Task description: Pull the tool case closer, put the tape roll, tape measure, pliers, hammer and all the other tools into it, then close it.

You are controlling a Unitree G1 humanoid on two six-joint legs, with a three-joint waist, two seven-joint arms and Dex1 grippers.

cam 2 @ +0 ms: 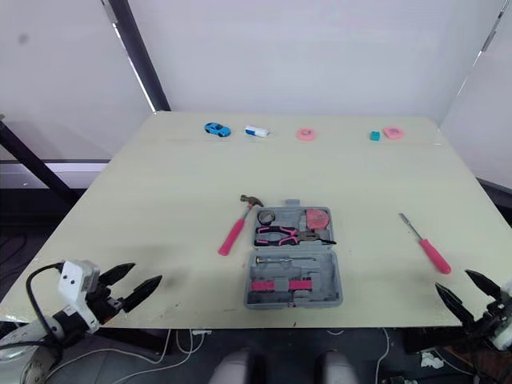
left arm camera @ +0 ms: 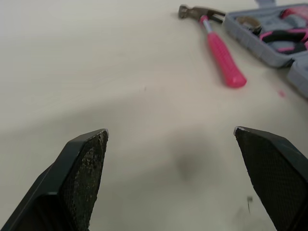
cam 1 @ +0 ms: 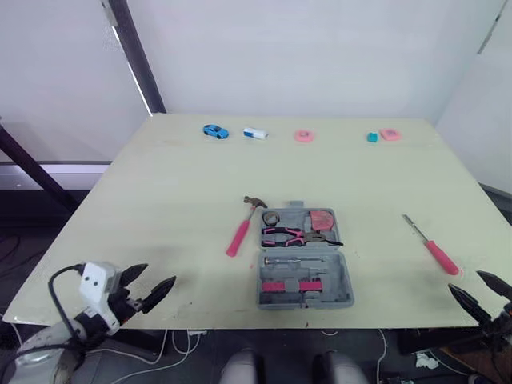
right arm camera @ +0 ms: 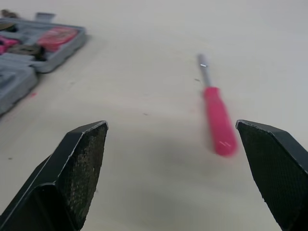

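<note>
The left end effector [cam 1: 160, 274] and the right end effector [cam 1: 464, 281] are hovering at the near corners of the pale bench [cam 1: 184, 184], each with its black fingers spread wide. Between them the grey tool case [cam 1: 340, 276] is lying open, holding the tape roll [cam 1: 272, 218], pliers [cam 1: 292, 235] and tape measure [cam 1: 322, 218]. The pink hammer [cam 1: 240, 228] is lying just left of the case, and a pink screwdriver [cam 1: 432, 248] is lying well to its right.
</note>
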